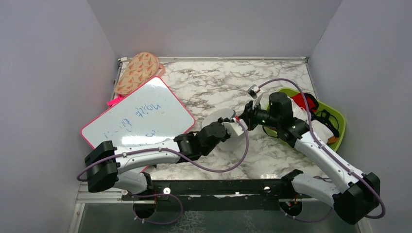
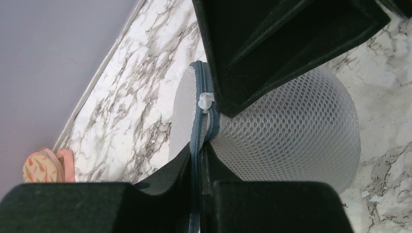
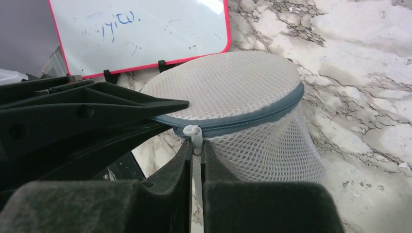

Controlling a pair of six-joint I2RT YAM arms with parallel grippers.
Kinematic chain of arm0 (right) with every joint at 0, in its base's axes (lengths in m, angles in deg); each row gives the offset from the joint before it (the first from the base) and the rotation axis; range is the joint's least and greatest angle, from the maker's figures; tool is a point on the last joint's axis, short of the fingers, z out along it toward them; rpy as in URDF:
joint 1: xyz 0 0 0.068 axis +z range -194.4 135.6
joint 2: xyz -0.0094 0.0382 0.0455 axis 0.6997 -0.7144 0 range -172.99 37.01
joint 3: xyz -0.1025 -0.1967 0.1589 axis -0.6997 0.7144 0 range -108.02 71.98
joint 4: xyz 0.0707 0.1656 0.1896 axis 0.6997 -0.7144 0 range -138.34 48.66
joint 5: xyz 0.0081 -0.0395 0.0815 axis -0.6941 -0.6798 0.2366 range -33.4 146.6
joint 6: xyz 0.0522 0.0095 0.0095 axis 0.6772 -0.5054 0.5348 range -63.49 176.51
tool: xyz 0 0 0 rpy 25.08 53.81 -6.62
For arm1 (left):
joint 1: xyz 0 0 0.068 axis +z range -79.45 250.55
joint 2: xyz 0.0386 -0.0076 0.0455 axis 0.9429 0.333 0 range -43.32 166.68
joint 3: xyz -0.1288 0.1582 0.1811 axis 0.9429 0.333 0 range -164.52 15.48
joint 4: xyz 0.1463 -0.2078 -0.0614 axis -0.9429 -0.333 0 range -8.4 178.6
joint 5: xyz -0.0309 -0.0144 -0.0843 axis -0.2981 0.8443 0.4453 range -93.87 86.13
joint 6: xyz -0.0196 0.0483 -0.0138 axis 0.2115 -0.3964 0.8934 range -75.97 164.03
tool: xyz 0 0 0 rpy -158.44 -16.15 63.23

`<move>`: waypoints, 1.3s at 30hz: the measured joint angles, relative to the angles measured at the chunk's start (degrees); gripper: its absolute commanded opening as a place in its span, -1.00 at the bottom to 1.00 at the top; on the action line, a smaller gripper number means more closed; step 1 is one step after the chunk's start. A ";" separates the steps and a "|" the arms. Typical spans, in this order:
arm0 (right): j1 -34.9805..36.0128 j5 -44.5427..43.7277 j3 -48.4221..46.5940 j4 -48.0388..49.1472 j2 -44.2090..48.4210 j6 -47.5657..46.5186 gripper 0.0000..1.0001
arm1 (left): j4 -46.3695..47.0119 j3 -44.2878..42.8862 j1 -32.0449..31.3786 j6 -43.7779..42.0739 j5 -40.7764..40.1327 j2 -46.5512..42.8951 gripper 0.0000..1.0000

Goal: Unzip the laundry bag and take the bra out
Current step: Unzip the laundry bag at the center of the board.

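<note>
The laundry bag (image 1: 221,118) is a round white mesh drum in the middle of the marble table, with a grey-blue zipper line (image 3: 252,118) around its rim that looks closed. My left gripper (image 2: 200,148) is shut on the zipper band at the bag's rim, seen also in the top view (image 1: 232,128). My right gripper (image 3: 196,145) is shut on the white zipper pull (image 3: 194,135), right beside the left one (image 1: 243,118). The pull also shows in the left wrist view (image 2: 206,101). The bra does not show; the mesh (image 2: 291,126) looks plain white.
A red-framed whiteboard (image 1: 138,116) lies left of the bag, with a patterned slipper (image 1: 137,72) behind it. A lime-green tray (image 1: 340,119) at the right holds a dark red cloth (image 1: 306,101), a white cloth and thin black straps. Grey walls enclose the table.
</note>
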 measured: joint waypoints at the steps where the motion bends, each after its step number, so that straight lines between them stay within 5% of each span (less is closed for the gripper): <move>1: 0.13 -0.66 0.00 -0.11 0.04 0.02 -0.98 | 0.07 0.00 -0.02 -0.13 -0.09 -0.09 -1.00; 10: -3.76 -7.43 -2.23 -3.56 -0.50 0.44 -0.98 | 1.29 0.35 -0.02 -0.98 -1.22 -1.79 -1.00; 19: -9.44 -4.48 -2.21 -4.20 -1.51 0.02 -0.98 | 2.99 1.01 -0.17 -1.73 -1.33 -2.86 -1.00; 30: -9.86 2.16 -1.49 -4.20 -0.48 -3.15 -0.98 | 1.16 0.96 -0.11 -1.53 -1.44 -2.29 -0.26; 39: -7.50 3.89 -0.96 -3.91 -0.48 -3.26 -0.98 | 1.01 0.70 -0.15 -0.87 -0.74 -1.68 -0.15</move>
